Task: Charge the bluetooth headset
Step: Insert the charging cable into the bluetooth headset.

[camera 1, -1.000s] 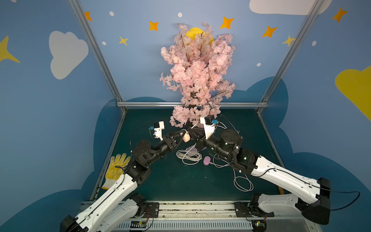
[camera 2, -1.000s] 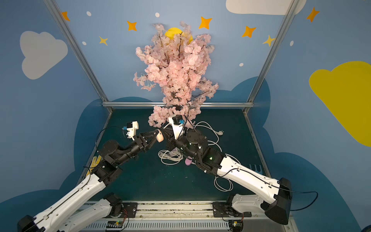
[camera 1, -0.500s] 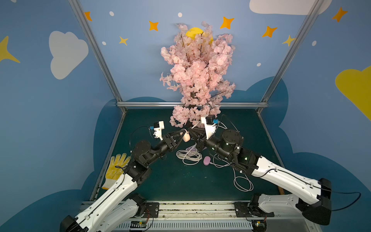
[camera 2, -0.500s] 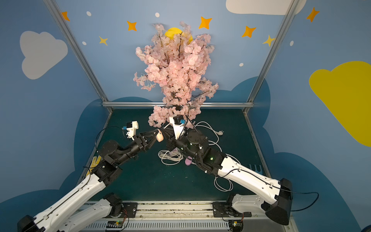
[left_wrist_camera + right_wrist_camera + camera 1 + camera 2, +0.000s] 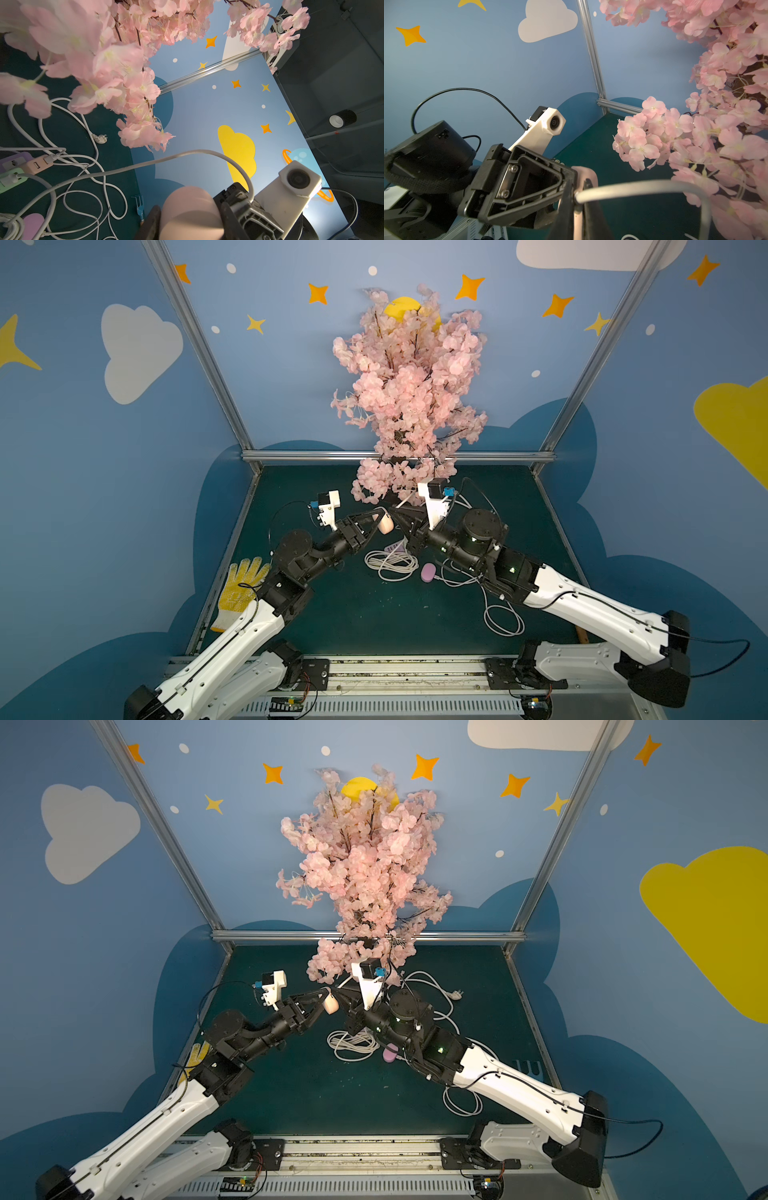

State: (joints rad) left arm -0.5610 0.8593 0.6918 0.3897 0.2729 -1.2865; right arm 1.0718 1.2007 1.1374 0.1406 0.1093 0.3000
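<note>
Vs a sec ago: no visible change. Both arms keep the same pose, w/ case and cable in the same spot. L gripper [image 5: 379, 523] is clamped on the beige earbud case [image 5: 386, 524], holding it up off the green mat [image 5: 332, 614]. That's just past mat centre toward 12 o'clock, under the lowest blossoms of the pink tree [image 5: 409, 393]. R gripper [image 5: 395, 515] sits at the case's 3 o'clock, jaws pinched together on the end of the white charging cable [image 5: 633, 186], w/ the tip right at the case. Can't tell if the plug is seated. In the L wrist view the cable arcs away from the case and runs down to the mat. Below the grippers, approx mat centre, lie a pastel power strip [image 5: 394, 548], a coiled white cord [image 5: 390, 568] and a lilac oval [image 5: 428, 572] at the coil's 3 o'clock. A yellow glove [image 5: 241, 593] lies at the mat's 8 o'clock edge.
</note>
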